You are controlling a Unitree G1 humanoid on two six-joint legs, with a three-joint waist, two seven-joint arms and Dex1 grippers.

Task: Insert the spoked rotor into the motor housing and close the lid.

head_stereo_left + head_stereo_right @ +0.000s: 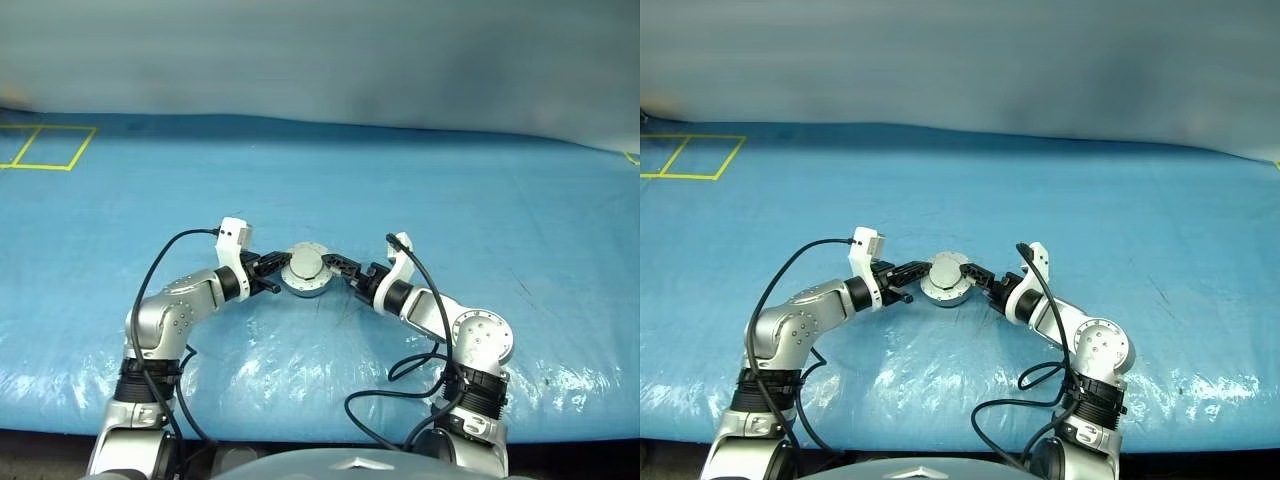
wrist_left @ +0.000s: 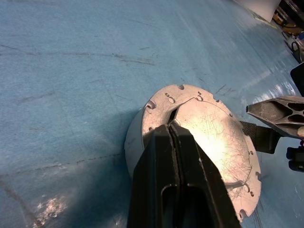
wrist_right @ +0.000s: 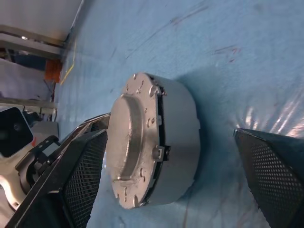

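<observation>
Head views: motor housing (image 1: pixel 305 284) resting on blue table cover (image 1: pixel 480 220), near its front edge, between both arms. Lid (image 1: pixel 305 266) folded down over housing, smooth outer face upward. Left gripper (image 1: pixel 270 272) pressed against housing from robot's left side, fingers together, nothing between them. Right gripper (image 1: pixel 340 272) meeting housing from robot's right side, fingers spread apart. Yellow tape outline (image 1: pixel 45 148) at far left corner of cover, well apart from work area.

Left wrist view: left gripper (image 2: pixel 172 130) with black fingers (image 2: pixel 156 161) closed flat against each other, tips lying on lid (image 2: pixel 209 137) at a notch in its rim. Housing wall (image 2: pixel 135 142) visible beneath lid edge. One finger of right gripper (image 2: pixel 280 109) seen just beside lid's far rim.

Right wrist view: right gripper (image 3: pixel 173 147) held wide, mesh-faced fingers (image 3: pixel 80 171) on either side of housing (image 3: pixel 178 137); one finger just beside lid (image 3: pixel 128 147), other clear of housing wall. Lid nearly seated, narrow dark gap remaining between lid rim and housing
</observation>
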